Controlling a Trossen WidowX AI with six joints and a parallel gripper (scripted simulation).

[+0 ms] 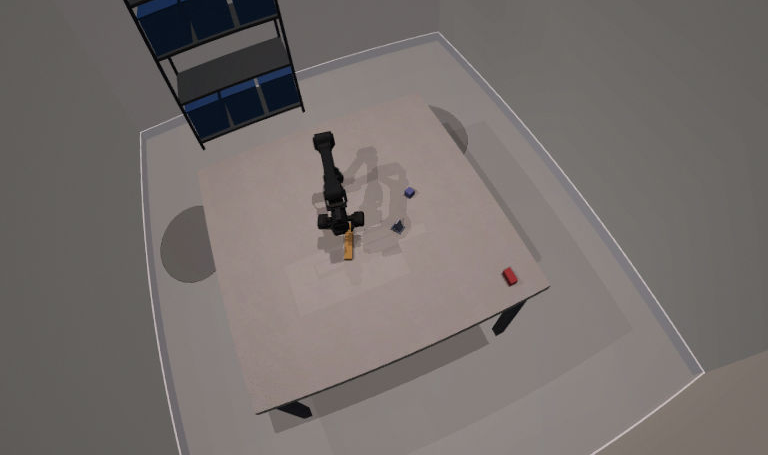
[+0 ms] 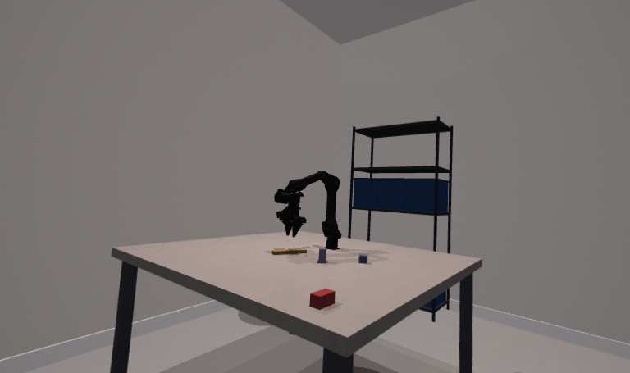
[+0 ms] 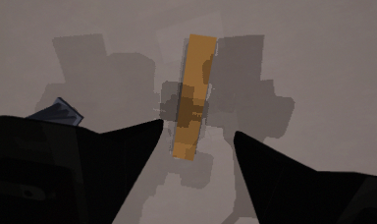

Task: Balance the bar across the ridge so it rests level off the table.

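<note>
Apparently rigid, light, smooth: bar [image 3: 194, 97] lay flat on table [image 2: 260, 280] directly below gripper [image 3: 197, 136], lined up between jaws; best grip judged at mid-length for balance. Gripper hung partly open, held nothing. Ridge [image 1: 397, 226] stood off to one side of gripper. Shelf bins [image 1: 243, 102] far behind arm; contents not visible

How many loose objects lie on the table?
4: an orange bar below the open end effector, a dark blue ridge beside it, a small purple cube farther back, a red block near the edge.
</note>
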